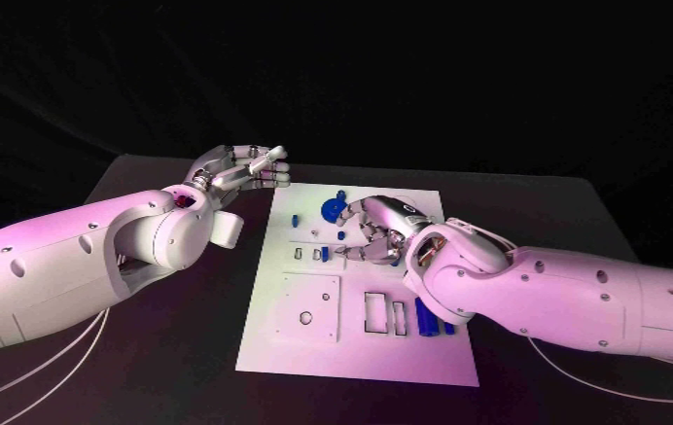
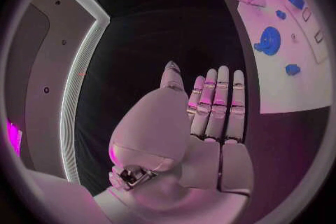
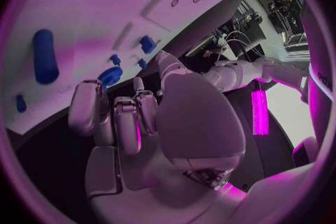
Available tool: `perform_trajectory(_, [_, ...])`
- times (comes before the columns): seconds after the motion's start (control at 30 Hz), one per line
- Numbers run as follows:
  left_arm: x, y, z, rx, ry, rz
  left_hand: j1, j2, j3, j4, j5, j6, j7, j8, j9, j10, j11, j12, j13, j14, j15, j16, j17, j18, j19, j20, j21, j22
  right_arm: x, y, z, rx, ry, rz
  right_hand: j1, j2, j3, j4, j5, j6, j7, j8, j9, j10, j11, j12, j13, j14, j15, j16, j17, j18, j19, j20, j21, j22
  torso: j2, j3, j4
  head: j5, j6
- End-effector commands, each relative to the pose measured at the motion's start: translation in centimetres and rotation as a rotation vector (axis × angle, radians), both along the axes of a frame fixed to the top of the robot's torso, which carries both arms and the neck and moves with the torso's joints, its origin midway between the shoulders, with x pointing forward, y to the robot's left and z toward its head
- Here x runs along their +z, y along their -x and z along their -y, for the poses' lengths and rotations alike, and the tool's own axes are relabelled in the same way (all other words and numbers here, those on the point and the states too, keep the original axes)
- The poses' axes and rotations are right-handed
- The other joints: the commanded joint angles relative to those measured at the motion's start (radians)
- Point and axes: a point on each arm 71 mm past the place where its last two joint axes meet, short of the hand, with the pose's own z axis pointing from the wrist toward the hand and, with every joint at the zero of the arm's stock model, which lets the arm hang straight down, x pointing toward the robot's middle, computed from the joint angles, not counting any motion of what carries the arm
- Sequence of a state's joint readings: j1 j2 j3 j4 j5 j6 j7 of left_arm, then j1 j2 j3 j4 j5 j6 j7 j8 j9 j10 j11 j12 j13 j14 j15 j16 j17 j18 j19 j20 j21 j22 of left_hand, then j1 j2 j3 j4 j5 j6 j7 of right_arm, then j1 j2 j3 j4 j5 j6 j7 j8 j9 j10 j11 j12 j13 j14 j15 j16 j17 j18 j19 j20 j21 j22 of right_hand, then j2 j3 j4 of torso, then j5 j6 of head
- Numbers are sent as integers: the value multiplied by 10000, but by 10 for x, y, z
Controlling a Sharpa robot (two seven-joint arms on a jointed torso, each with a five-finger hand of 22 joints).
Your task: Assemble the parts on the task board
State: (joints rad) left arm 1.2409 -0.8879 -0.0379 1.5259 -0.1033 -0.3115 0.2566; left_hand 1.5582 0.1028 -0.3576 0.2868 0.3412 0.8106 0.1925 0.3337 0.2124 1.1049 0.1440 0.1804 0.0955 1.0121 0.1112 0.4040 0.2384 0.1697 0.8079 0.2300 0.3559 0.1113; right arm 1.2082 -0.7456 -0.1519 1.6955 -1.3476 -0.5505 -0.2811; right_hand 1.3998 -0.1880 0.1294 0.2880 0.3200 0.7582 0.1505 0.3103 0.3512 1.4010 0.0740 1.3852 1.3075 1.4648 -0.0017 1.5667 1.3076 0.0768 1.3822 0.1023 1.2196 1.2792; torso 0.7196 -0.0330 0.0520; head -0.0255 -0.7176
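**Two hands near the white board**

The task board (image 1: 358, 347) lies flat in the middle of the black table (image 1: 168, 367). Small blue parts sit on it. A round blue part (image 1: 333, 211) is near the far end. A long blue part (image 1: 425, 316) lies near the right edge, by the right arm.

The left hand (image 1: 250, 167) is off the board, just past its far left corner. Its fingers (image 2: 217, 101) are straight and side by side, and it holds nothing.

The right hand (image 1: 376, 230) is over the far part of the board, with fingers (image 3: 119, 117) curled down. It is not touching a part.
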Motion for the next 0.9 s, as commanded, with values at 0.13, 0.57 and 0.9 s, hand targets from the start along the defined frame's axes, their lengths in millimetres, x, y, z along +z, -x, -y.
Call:
perform_trajectory(0.13, [-13, 5, 14, -2265, -2262, -1171, -298, 216, -615, 25, 162, 579, -452, 464, 372, 1336, -645, 937, 597, 1976, -783, 2004, 1315, 138, 1854, -755, 960, 422, 27, -6, 28, -296, -1532, -789, 22, 98, 176, 24, 162, 211, -14, 227, 33, -11, -79, 2, 311, 1033, -24, 8, 2524, 163, -87, -4, -108, -53, -215, 73, -44, 60, -84])
perform_trajectory(0.57, [-10, -15, 45, -3915, -6190, -2439, -821, 700, -1042, 60, 926, 297, -1077, 2404, 2530, 583, -1336, 5500, 4085, 4520, -1537, 10359, 10390, 20, 3272, -1647, 5500, 3803, 44, -33, 90, -2016, -2185, -1144, -222, 158, 204, 9, -348, 187, -40, 356, 23, -32, -102, -24, 257, 1003, -50, -31, 2403, 184, -137, -30, -235, -122, -501, 211, -48, 167, -295])
perform_trajectory(0.9, [-10, -19, 69, -5078, -8881, -2157, -2767, 491, -1053, 72, 970, 104, -1414, 4237, 4654, 1496, -1609, 9680, 8300, 5580, -1785, 11661, 13305, -507, 4250, -1839, 8837, 8364, 44, -39, 101, -2364, -2160, -1236, -197, 122, 267, -1, -75, 179, -53, 439, 16, -19, -119, -15, 255, 1006, -65, -29, 2411, 175, -107, -46, -221, -93, -525, 266, -64, 244, -387])
